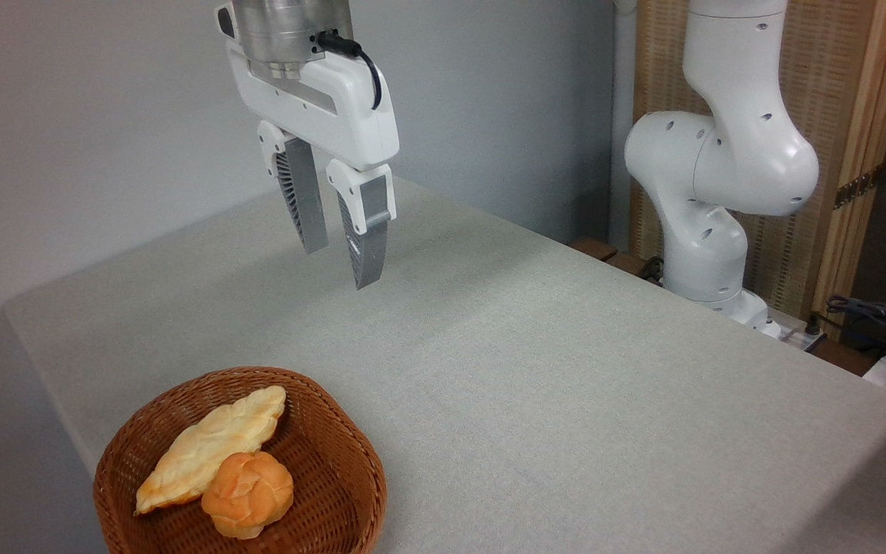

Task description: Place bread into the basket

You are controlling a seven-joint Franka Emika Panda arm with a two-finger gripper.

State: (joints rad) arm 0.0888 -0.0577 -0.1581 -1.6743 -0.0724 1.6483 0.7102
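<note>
Camera view shows the bread [248, 493], a small knotted orange-golden bun, lying inside the basket [351, 462], well below the end effector [340, 260] and toward the near left corner of the desk [566, 369]. It rests against the lower end of a longer, paler leaf-shaped bread [208, 446], the two touching, with the bun toward the basket's near side. Judging by how things lie, the placing looks done.

Up above, the end effector hangs clear of the desk with its fingers fully parted and nothing between them (empty, as far as this angle tells).

What could still go wrong is small. The bun sits partly propped on the other loaf and close to the near wall, so a knock to the basket might roll it. A needless descent of the end effector toward the basket could press into either bread or catch the wicker rim and drag the basket toward the desk edge, which is near. The arm's base [708, 254] stands well off to the right, away from everything.
</note>
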